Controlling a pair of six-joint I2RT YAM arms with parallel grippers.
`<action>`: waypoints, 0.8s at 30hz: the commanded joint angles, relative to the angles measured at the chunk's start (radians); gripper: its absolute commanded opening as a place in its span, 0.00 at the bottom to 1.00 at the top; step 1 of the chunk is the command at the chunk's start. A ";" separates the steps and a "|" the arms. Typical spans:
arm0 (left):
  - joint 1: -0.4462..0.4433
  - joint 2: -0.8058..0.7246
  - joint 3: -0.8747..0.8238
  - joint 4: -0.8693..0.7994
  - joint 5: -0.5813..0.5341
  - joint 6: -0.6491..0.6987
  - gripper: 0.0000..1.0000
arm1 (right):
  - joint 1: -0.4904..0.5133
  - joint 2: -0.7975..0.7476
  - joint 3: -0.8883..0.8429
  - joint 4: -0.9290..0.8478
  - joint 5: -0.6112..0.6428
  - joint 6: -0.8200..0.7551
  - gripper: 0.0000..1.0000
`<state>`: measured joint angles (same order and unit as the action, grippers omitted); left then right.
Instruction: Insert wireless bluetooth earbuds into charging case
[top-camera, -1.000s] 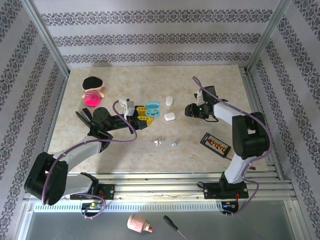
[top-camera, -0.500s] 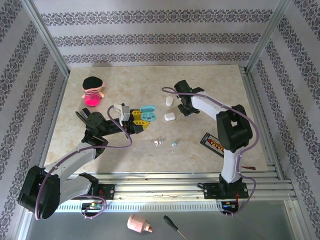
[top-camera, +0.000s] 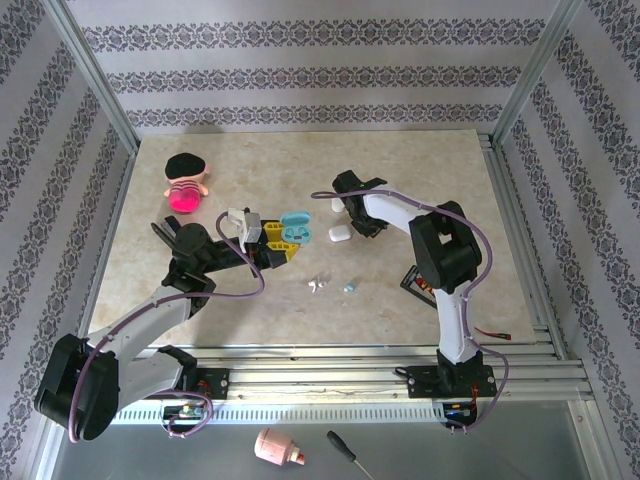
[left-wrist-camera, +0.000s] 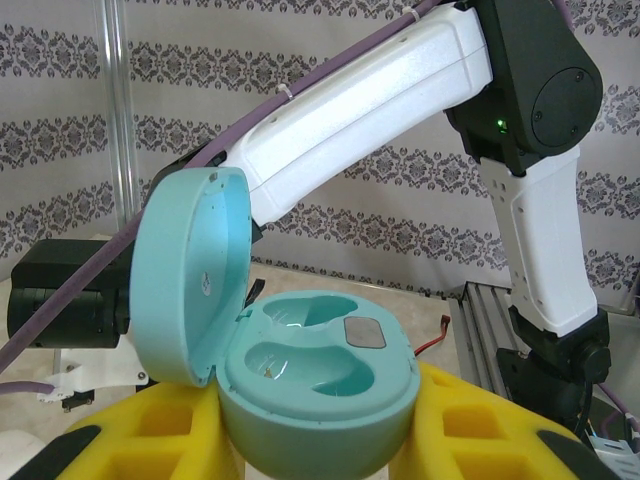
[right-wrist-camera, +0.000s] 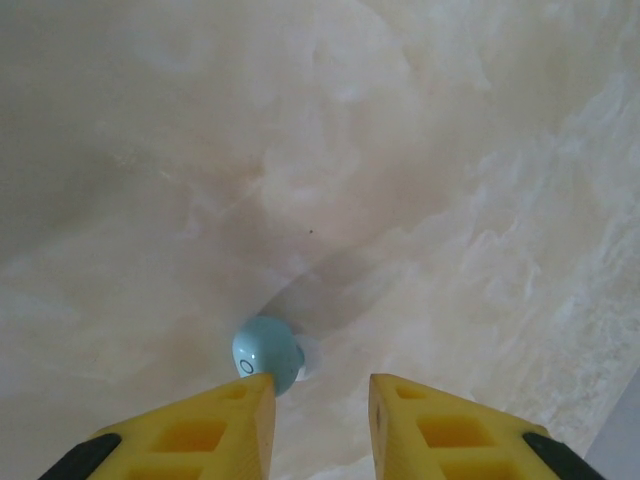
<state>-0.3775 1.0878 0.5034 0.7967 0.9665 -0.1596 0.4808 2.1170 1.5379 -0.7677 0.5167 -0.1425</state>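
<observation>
Right arm (left-wrist-camera: 370, 100) right of open teal case (left-wrist-camera: 320, 375); doll (top-camera: 183, 186) far left.

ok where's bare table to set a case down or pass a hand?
Free: the table between the right arm and the rail; the far strip along the back wall; the near strip between the earbuds and the front edge. Crowded: centre, where the left gripper holds the teal case beside the white case. The doll takes far left.

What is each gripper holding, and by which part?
Left gripper clamps the open teal case by its base. Right gripper: jaws apart, nothing clamped; a teal earbud lies by one fingertip.
</observation>
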 joint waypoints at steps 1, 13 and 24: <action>0.014 0.002 0.007 0.005 0.003 0.022 0.22 | 0.019 0.030 0.029 -0.021 0.022 -0.016 0.31; 0.013 0.007 0.005 0.010 0.006 0.020 0.22 | 0.023 0.080 0.056 -0.012 0.018 -0.031 0.31; 0.013 0.006 0.006 0.011 0.007 0.020 0.22 | 0.017 0.097 0.068 -0.030 0.053 -0.039 0.28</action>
<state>-0.3775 1.0943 0.5034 0.7959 0.9668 -0.1593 0.5018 2.1891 1.5887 -0.7784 0.5270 -0.1654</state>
